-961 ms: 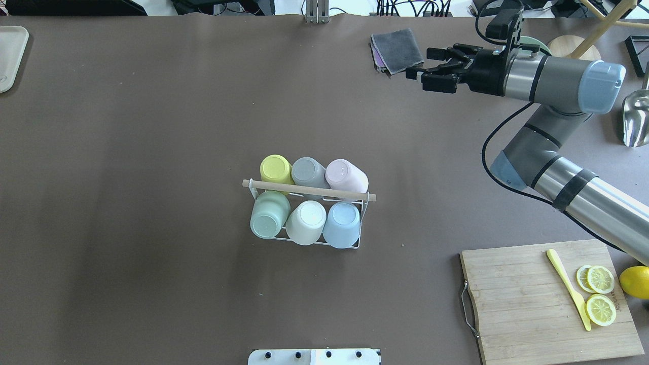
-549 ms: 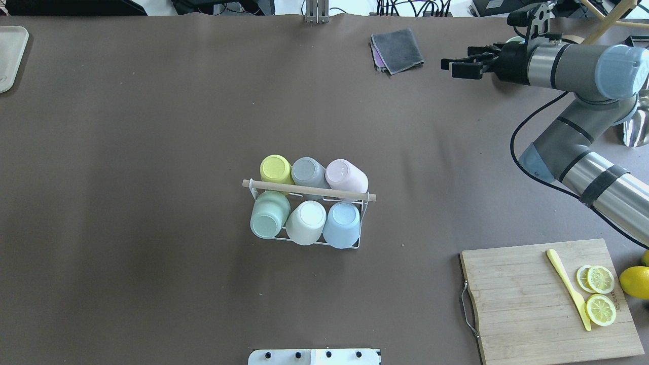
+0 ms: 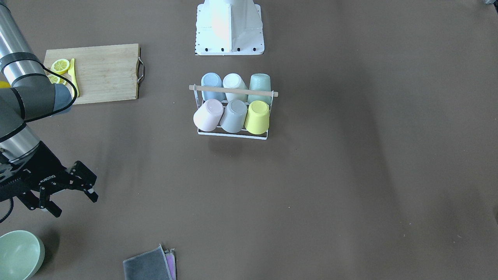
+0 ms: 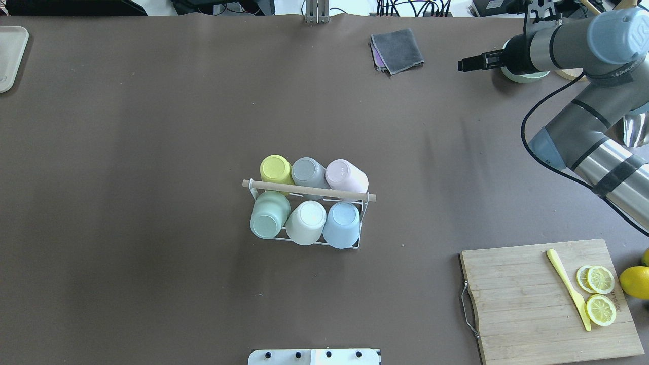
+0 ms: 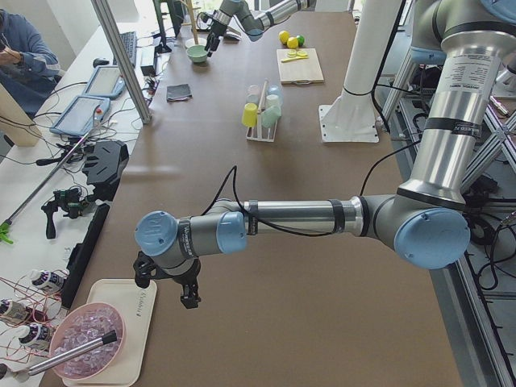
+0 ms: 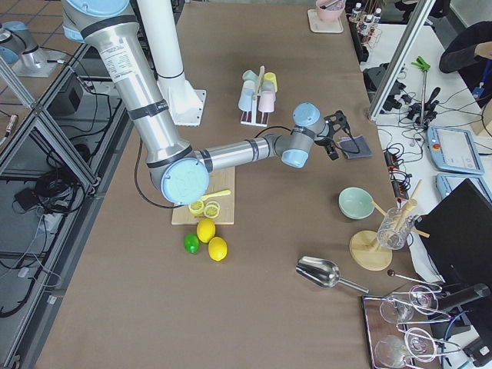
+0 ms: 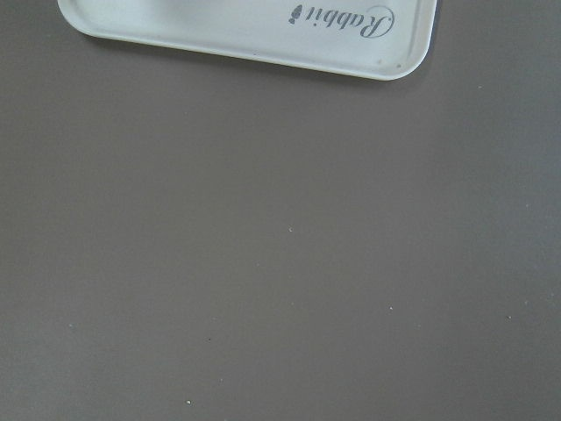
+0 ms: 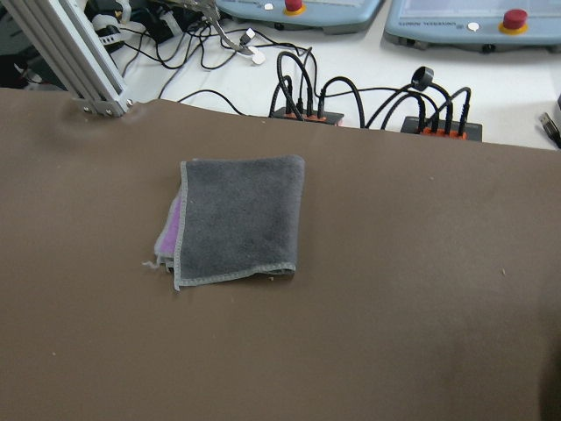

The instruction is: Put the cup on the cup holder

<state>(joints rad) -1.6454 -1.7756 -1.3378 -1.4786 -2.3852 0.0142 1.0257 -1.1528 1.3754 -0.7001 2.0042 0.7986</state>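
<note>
The white wire cup holder with its wooden rod handle (image 4: 309, 190) stands mid-table and also shows in the front view (image 3: 233, 92). Several cups sit upside down on its prongs: yellow (image 4: 275, 169), grey (image 4: 307, 172), pink (image 4: 346, 175), green (image 4: 268, 215), white (image 4: 306, 222) and blue (image 4: 342, 224). My right gripper (image 3: 74, 204) is open and empty, far from the holder, above the table near a green bowl (image 3: 19, 254); it also shows in the overhead view (image 4: 464, 65). My left gripper (image 5: 189, 294) shows in the left side view, open and empty.
A folded grey cloth (image 4: 397, 49) lies at the far edge. A wooden cutting board (image 4: 527, 304) with lemon slices (image 4: 600, 279) and a yellow knife (image 4: 568, 289) is at the near right. A white tray (image 4: 10, 56) sits at the far left.
My right arm has swung right and back, away from the grey cloth toward the green bowl. The holder and cups have not moved.
</note>
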